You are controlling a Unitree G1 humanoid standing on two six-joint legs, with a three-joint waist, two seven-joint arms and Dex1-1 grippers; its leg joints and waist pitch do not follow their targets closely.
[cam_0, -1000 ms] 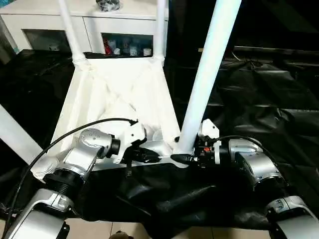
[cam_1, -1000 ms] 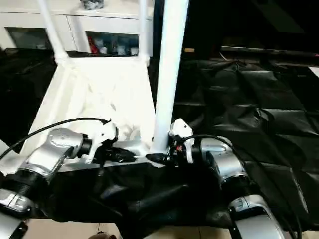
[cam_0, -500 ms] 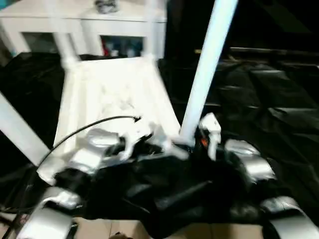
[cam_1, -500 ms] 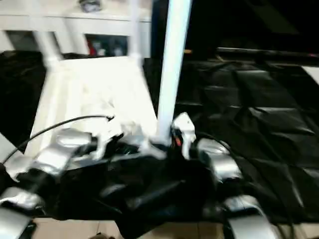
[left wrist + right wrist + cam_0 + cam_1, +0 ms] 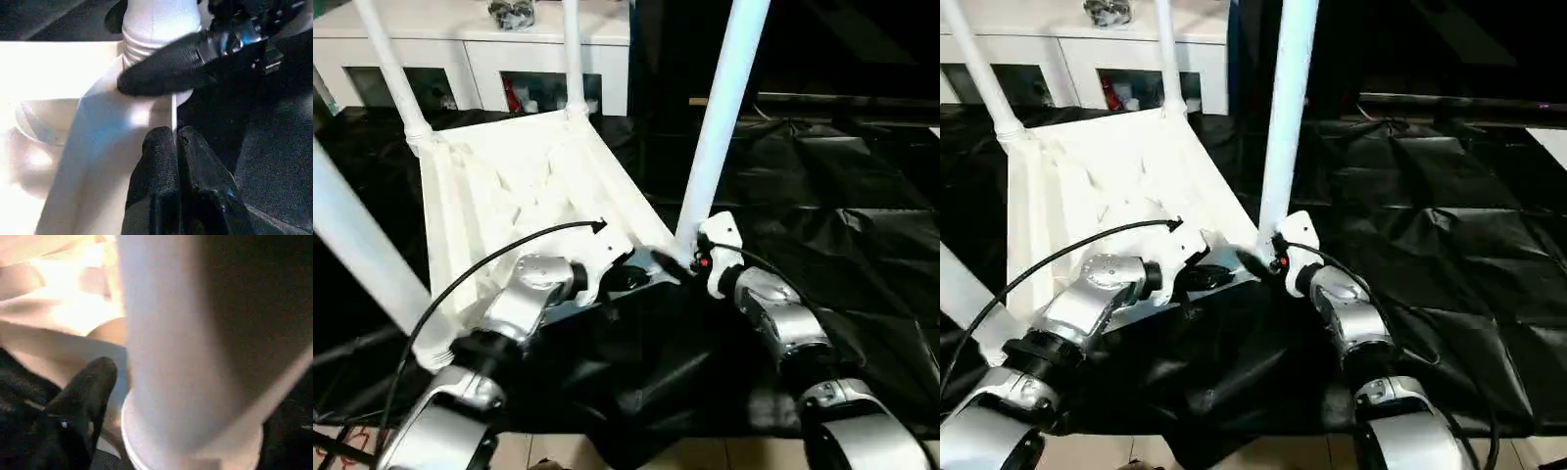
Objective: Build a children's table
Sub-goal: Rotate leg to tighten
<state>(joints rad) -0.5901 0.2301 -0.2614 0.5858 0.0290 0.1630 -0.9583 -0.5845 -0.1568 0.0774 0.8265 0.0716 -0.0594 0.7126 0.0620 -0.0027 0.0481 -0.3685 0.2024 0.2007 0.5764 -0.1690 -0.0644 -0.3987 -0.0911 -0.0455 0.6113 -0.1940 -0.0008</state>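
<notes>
White plastic table top (image 5: 524, 181) lies upside down on black sheeting (image 5: 822, 211), ribbed underside up, a tapered leg (image 5: 720, 108) standing in each corner socket. My left gripper (image 5: 173, 147), fingers pressed together, pinches the top's near rim beside the near-right leg. My right gripper (image 5: 677, 262) has its fingers spread around that leg's base; whether they press it I cannot tell.

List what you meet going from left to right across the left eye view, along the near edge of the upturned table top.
Near-left leg → left gripper, shut on the table top's near rim → near-right leg → right gripper at that leg's base → black sheet.
</notes>
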